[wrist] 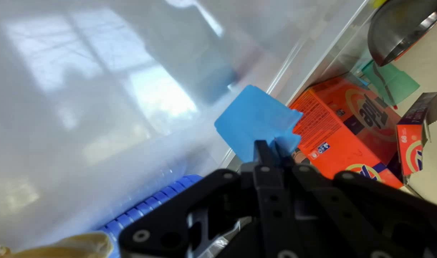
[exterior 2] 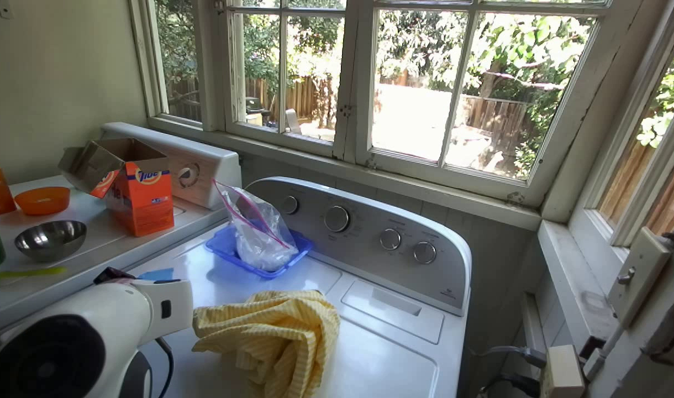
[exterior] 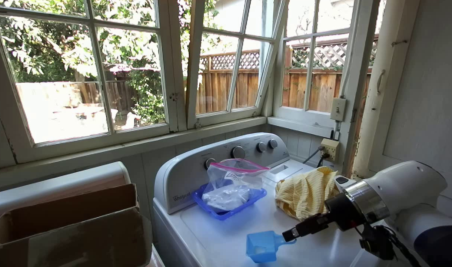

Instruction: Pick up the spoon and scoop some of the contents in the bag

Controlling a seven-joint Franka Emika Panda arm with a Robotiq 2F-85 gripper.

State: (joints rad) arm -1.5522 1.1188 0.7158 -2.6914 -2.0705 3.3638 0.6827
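A light-blue spoon, shaped like a square scoop, hangs off my gripper, which is shut on its handle. In the wrist view the spoon juts out past the fingertips of the gripper. Only a corner of the spoon shows behind the arm in an exterior view. A pale patch lies inside its cup; whether it is powder I cannot tell. The clear bag with a pink seal stands unsealed at its top in the blue tray. White contents fill its bottom. My gripper is well apart from the bag.
A crumpled yellow cloth lies beside the tray on the white machine top. The raised control panel backs the tray. On the neighbouring machine stand an orange Tide box, a metal bowl and an orange bowl.
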